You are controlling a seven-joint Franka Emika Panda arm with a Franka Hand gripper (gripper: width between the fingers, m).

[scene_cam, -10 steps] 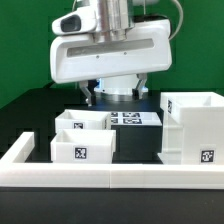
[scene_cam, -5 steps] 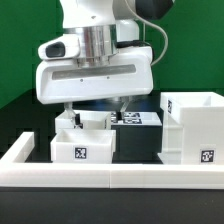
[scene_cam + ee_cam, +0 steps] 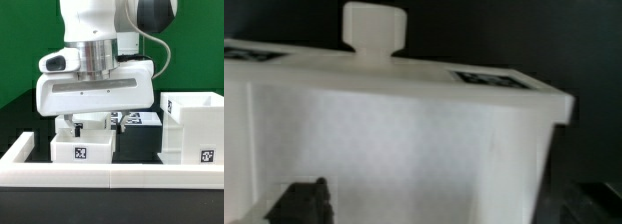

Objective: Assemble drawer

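Note:
The drawer is in loose parts. Its tall white casing stands at the exterior view's right. One small open-top box with a square tag sits in front, and a second small box sits behind it, mostly hidden by my hand. My gripper is open and low over the front box, with one finger inside it and one outside its right wall. In the wrist view the front box fills the frame, with its knob at the far end. My gripper straddles its right wall with dark fingertips showing.
A low white border wall runs along the front. The marker board lies between the rear box and the casing. A green backdrop stands behind the black table.
My hand has come down and shifted toward the exterior view's left, from above the marker board to over the front small box. The boxes and casing have not moved.

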